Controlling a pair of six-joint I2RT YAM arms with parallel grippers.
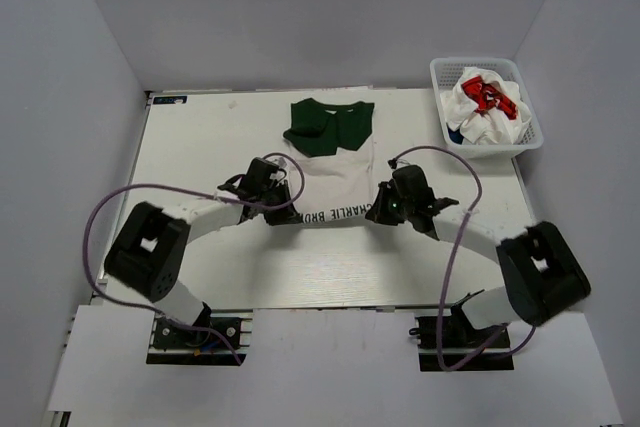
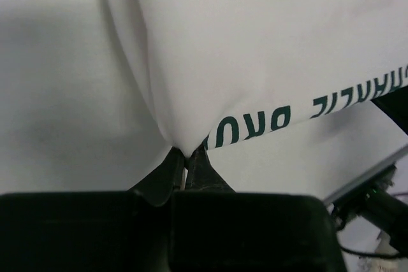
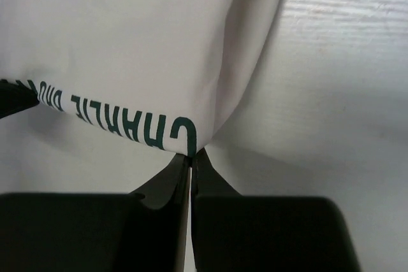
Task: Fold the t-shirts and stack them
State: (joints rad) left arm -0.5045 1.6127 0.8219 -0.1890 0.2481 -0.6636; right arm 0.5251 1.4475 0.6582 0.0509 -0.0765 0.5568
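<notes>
A white t-shirt with dark green collar and sleeves (image 1: 330, 162) lies in the middle of the table, green lettering along its near fold. My left gripper (image 1: 285, 205) is shut on the shirt's near left corner; in the left wrist view (image 2: 187, 151) the cloth (image 2: 255, 62) hangs pinched between the closed jaws. My right gripper (image 1: 378, 212) is shut on the near right corner; the right wrist view (image 3: 192, 153) shows the lettered edge (image 3: 127, 119) pinched at its tips. More shirts, white with red print (image 1: 485, 97), lie in the basket.
A white plastic mesh basket (image 1: 530, 137) stands at the back right of the table. The white table top (image 1: 200, 147) is bounded by grey walls on three sides. Purple cables loop beside both arms.
</notes>
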